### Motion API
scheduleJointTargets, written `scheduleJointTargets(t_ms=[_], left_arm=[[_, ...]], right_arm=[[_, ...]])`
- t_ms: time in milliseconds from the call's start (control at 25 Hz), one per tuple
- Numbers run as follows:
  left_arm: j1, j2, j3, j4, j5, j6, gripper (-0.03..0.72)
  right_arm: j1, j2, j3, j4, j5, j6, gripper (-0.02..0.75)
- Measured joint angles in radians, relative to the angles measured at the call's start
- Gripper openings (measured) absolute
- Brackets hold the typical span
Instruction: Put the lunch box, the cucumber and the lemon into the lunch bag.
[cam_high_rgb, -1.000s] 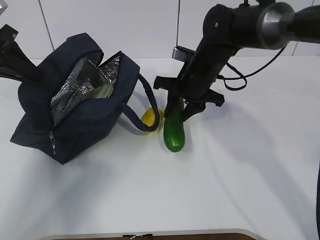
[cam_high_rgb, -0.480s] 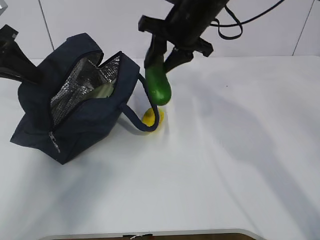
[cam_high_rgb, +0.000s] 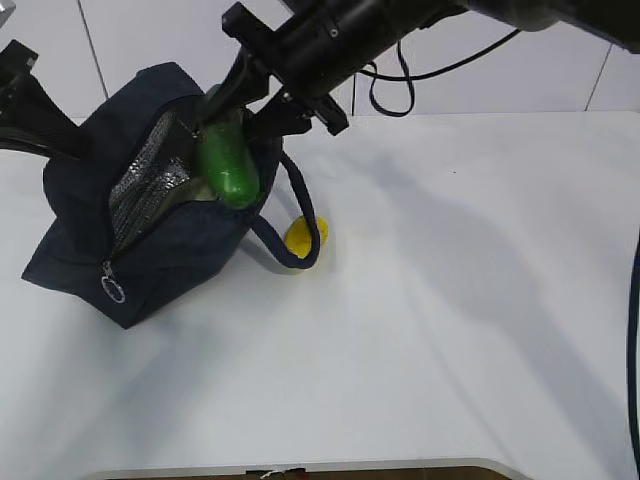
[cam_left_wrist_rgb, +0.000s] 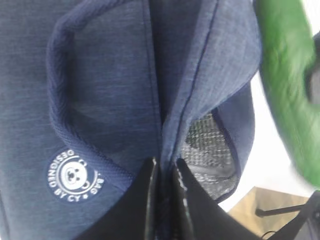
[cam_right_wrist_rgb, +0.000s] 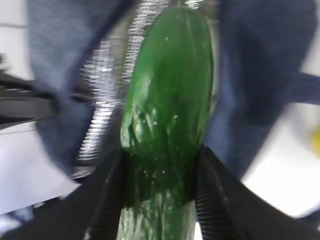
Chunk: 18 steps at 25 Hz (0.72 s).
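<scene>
The navy lunch bag (cam_high_rgb: 170, 240) lies on the white table at the left, its mouth open and its silver lining (cam_high_rgb: 150, 180) showing. My right gripper (cam_high_rgb: 245, 105) is shut on the dark green cucumber (cam_high_rgb: 228, 165) and holds it tilted, its lower end in the bag's mouth. The right wrist view shows the cucumber (cam_right_wrist_rgb: 170, 115) gripped between the fingers (cam_right_wrist_rgb: 107, 200). My left gripper (cam_high_rgb: 70, 145) is shut on the bag's far edge (cam_left_wrist_rgb: 165, 125). The yellow lemon (cam_high_rgb: 305, 236) lies on the table by the bag's handle (cam_high_rgb: 290, 215). The lunch box is partly visible inside the bag.
The zipper's silver ring pull (cam_high_rgb: 112, 290) hangs at the bag's near corner. The round white logo (cam_left_wrist_rgb: 73, 175) and a handle loop (cam_left_wrist_rgb: 57, 100) show in the left wrist view. A black cable (cam_high_rgb: 400, 85) trails from the right arm. A white wall stands behind the table.
My right gripper has lifted the cucumber off the table beside the lemon and carried it up and left into the bag's mouth. The bag has shifted slightly; the lemon has not moved.
</scene>
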Motion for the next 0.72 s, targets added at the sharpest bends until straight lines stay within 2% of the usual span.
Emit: scheduleJointTargets(t_ms=[240,640,720], left_arm=[[0.0,0.0,0.0,-0.037,0.0,0.0,0.008],[0.0,0.0,0.0,-0.042,0.001,0.0,0.008],[0.0,0.0,0.0,-0.044,0.001,0.0,0.008]], right_arm=[[0.03,0.061,0.0,0.08,-0.046,-0.029,0.313],[0.047,0.122,0.0,0.126,-0.303,-0.047,0.316],[0.056,0.122,0.0,0.127,-0.336,-0.062,0.342]])
